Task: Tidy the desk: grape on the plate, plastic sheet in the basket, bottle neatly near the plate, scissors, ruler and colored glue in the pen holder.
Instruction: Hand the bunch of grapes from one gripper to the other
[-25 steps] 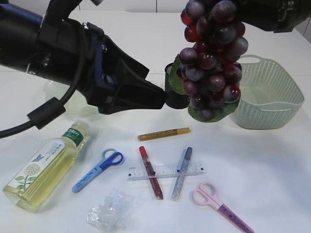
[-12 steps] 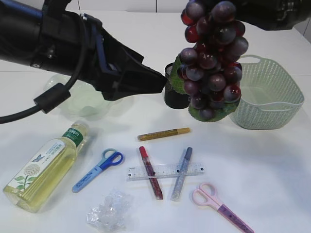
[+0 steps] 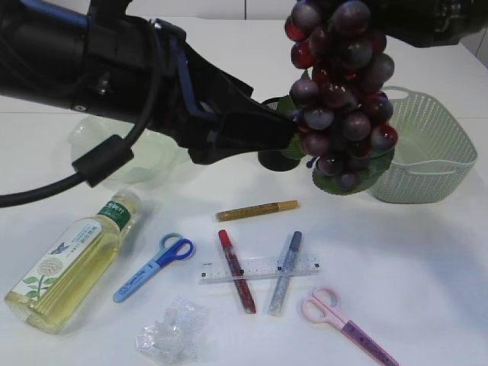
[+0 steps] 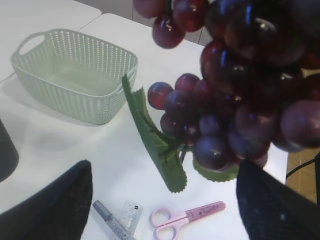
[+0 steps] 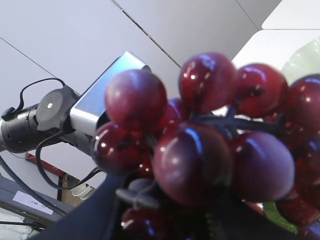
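Observation:
A bunch of dark red grapes [image 3: 339, 91] with green leaves hangs in the air from my right gripper [image 5: 160, 210], which is shut on its stem; the berries fill the right wrist view [image 5: 200, 150]. My left gripper [image 3: 280, 137] is open and empty, its tip right beside the grapes' leaves; in the left wrist view its jaws [image 4: 165, 210] flank the bunch [image 4: 235, 100]. On the table lie a bottle [image 3: 72, 263], blue scissors [image 3: 152, 267], pink scissors [image 3: 347, 324], a ruler [image 3: 259, 268], red [image 3: 238, 271], grey [image 3: 284, 272] and gold [image 3: 257, 210] glue pens, and a crumpled plastic sheet [image 3: 171, 332].
A pale green basket [image 3: 423, 152] stands at the right, also in the left wrist view [image 4: 75, 75]. A translucent green plate [image 3: 95, 145] sits at the left, partly hidden by my left arm. The black pen holder [image 3: 276, 158] stands behind the grapes.
My left arm has moved right, its gripper tip now reaching the grapes' leaves. The grape bunch has swung slightly to the right.

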Controlling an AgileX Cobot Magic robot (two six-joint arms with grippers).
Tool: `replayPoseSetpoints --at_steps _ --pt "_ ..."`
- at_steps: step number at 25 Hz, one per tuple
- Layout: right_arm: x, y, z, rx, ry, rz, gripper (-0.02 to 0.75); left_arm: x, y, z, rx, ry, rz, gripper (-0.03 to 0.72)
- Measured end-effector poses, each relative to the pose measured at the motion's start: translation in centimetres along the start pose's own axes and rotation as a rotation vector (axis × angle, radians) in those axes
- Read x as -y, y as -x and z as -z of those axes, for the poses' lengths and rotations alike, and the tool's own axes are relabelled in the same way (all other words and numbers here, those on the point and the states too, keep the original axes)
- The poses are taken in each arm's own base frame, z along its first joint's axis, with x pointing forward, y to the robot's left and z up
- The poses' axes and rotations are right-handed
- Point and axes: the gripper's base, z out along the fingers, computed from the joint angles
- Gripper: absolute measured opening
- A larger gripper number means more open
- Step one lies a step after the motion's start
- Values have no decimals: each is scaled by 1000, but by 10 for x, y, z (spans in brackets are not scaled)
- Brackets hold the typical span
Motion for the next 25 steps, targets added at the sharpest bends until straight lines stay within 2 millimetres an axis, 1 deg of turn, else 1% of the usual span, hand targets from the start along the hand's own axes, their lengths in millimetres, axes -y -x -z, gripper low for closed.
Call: replayPoseSetpoints --at_steps 5,9,21,25 --pt "0 0 0 0 0 2 262 3 2 0 17 -25 29 656" --pt "0 0 0 1 -2 4 262 7 9 1 41 -68 51 652" --pt "3 2 0 23 -31 18 262 19 12 2 60 -197 124 643" --pt "4 3 0 31 -42 22 262 20 12 2 57 -208 129 641"
